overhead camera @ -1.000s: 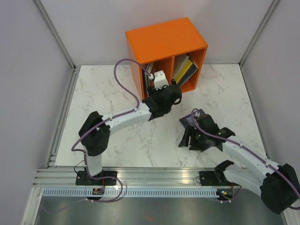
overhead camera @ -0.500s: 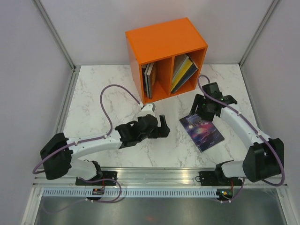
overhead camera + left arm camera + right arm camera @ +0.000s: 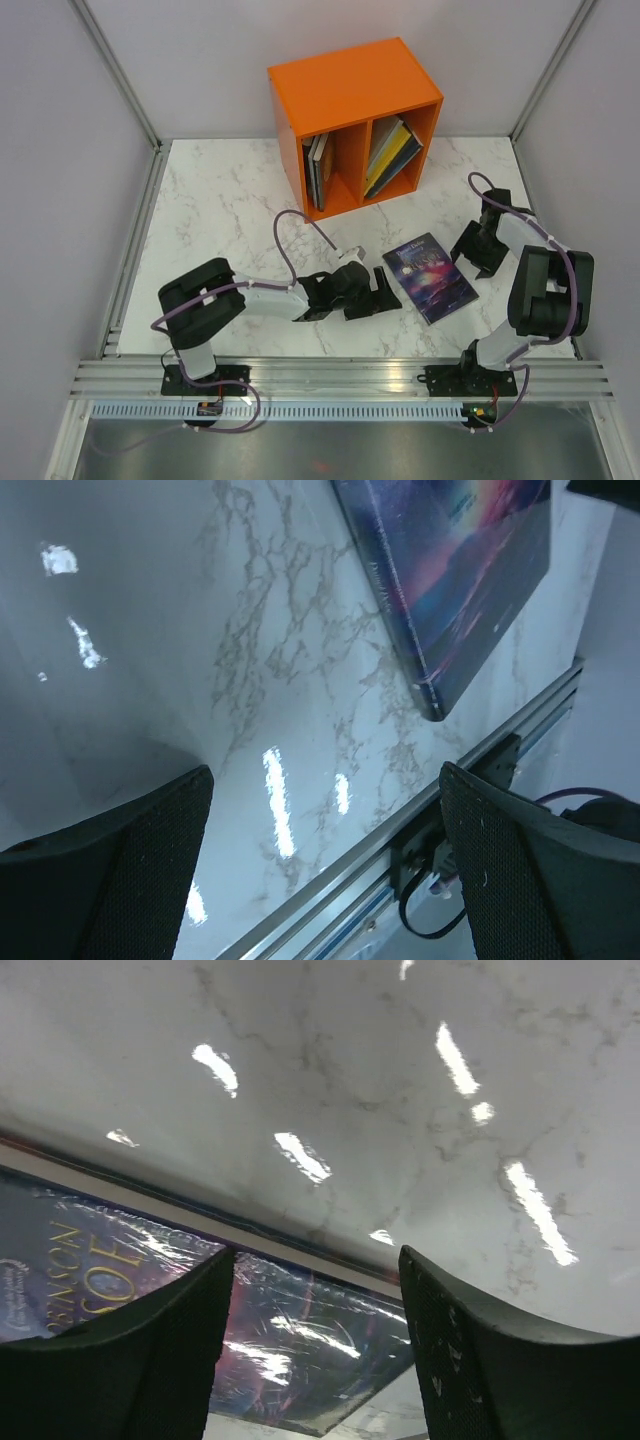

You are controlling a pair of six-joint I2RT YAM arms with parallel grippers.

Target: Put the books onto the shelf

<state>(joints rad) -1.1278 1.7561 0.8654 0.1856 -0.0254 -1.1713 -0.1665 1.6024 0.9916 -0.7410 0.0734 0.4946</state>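
A purple-galaxy book lies flat on the marble table, in front of the orange shelf. Several books stand in the shelf's left compartment and lean in its right one. My left gripper sits low just left of the flat book, open and empty. In the left wrist view the book lies ahead, beyond the gripper. My right gripper is low at the book's right side, open. In the right wrist view the book's corner shows beyond the gripper, not held.
The aluminium rail runs along the table's near edge, close to my left fingers. Grey walls enclose the table on the left, back and right. The right arm's elbow folds back near the right wall.
The left arm has drawn back from the shelf and dropped to the table beside the flat book. The right arm has left the book and swung round to its right side.
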